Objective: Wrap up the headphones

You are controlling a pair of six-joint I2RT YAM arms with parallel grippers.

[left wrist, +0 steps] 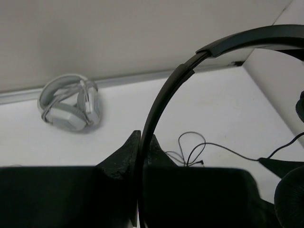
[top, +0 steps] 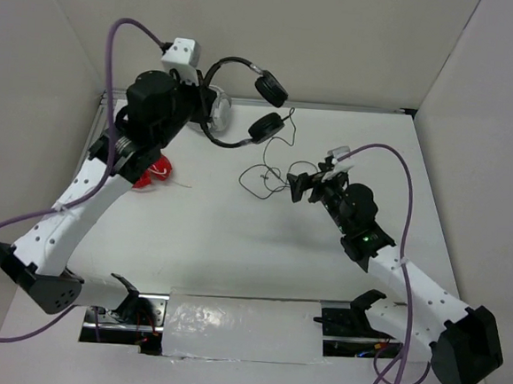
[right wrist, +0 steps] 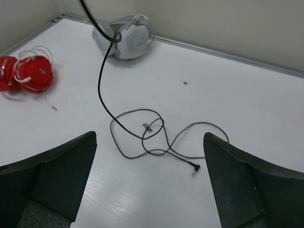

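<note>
**Trainee:** Top view first. What does it show?

**Operator:** Top view. My left fingers [top: 196,112] are raised near the back wall, left of centre, clamped on the headband [top: 234,60] of the headphones [top: 271,90]. I hold the headphones up off the counter [top: 234,252]. Both earcups show to the right of the grip, one above the other. The cord [top: 266,177] runs down from the lower earcup into loose loops on the counter. My right fingers [top: 297,193] stand apart just right of those loops, holding nothing. Red headphones [top: 156,172] lie beside my left arm. White headphones [top: 222,109] sit at the back wall, partly hidden behind the headband.

**Trainee:** And the left wrist?

**Operator:** Left wrist view. The headband [left wrist: 164,102] rises in an arc from between my two left fingers [left wrist: 121,159], which are pinched together on it. Part of an earcup [left wrist: 289,199] fills the lower right corner. The cord [left wrist: 223,151] shows beyond, on the counter. The white headphones [left wrist: 71,107] lie near the back wall, upper left.

**Trainee:** The right wrist?

**Operator:** Right wrist view. My right fingers [right wrist: 57,175] are spread wide, with only counter and cord between them. The cord [right wrist: 100,90] comes down from the top edge, crosses in front of the white headphones [right wrist: 130,35], and coils into loops just ahead of the fingers. I cannot tell whether it touches the white pair. Its plug [right wrist: 194,167] lies flat at the right end of the loops. The red headphones [right wrist: 31,73] lie at the left edge, well apart from the cord.
</note>
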